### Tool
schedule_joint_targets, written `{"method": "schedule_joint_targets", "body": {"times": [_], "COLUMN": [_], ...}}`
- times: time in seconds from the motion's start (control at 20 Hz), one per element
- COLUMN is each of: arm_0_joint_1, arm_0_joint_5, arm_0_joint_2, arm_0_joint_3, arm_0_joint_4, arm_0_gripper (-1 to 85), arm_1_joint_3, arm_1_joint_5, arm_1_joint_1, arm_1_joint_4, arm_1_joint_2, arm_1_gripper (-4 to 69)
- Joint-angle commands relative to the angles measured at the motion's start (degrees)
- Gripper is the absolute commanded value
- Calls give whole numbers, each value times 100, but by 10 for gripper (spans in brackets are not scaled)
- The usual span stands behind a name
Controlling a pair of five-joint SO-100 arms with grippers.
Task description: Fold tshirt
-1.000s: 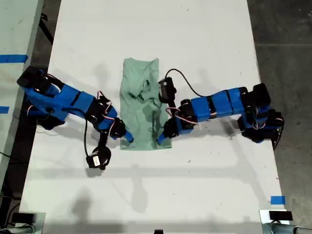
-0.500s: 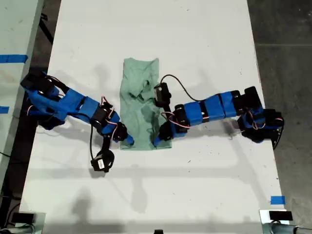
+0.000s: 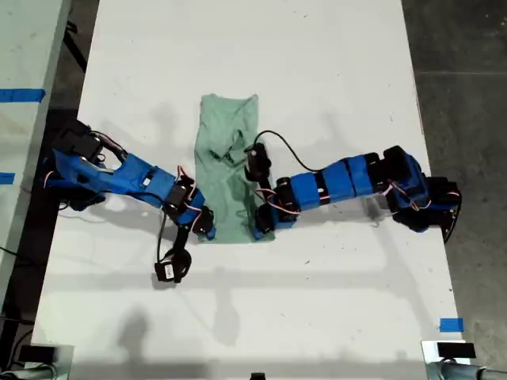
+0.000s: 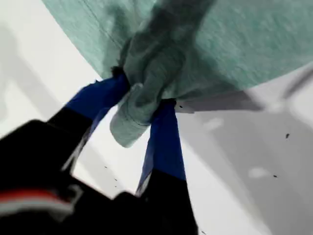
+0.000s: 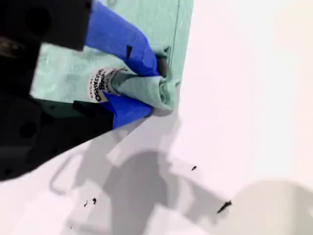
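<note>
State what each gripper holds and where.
My first gripper and my second gripper each pinch a bunched corner of the tshirt's bottom hem.

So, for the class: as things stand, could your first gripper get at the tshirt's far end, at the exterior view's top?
Probably not yet. My first gripper is shut on a bunched fold of the tshirt, so it would have to let go first. The table around that far end looks bare.

The tshirt (image 3: 230, 170) is soft, matt, finely knit cloth with a white printed label (image 5: 99, 84). Beneath it, the table (image 3: 317, 63) looks smooth and matt white. Blue tape covers my first gripper (image 4: 142, 98) fingers.
</note>
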Motion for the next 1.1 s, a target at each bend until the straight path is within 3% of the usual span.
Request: {"method": "schedule_joint_targets", "body": {"times": [0.0,0.3,0.65,0.85,1.05], "arm_0_joint_1": [-158,105,1380,1301,316], "arm_0_joint_5": [79,88,-387,-519,-62], "arm_0_joint_2": [35,9,-466,88,756], "arm_0_joint_3": [-44,-703,-3955,-3964,-3735], "arm_0_joint_4": [141,694,2197,2303,2716], "arm_0_gripper": [0,0,1,1,1], "arm_1_joint_3": [-132,-457,-466,-466,-448], "arm_1_joint_5": [-79,-360,149,-378,-1204], "arm_1_joint_1": [62,-176,-1345,-826,272], "arm_1_joint_4": [26,316,1336,1222,976], "arm_1_joint_2": [-9,167,1863,2065,2268], "arm_1_gripper": [35,-11,-10,-10,-10]}}
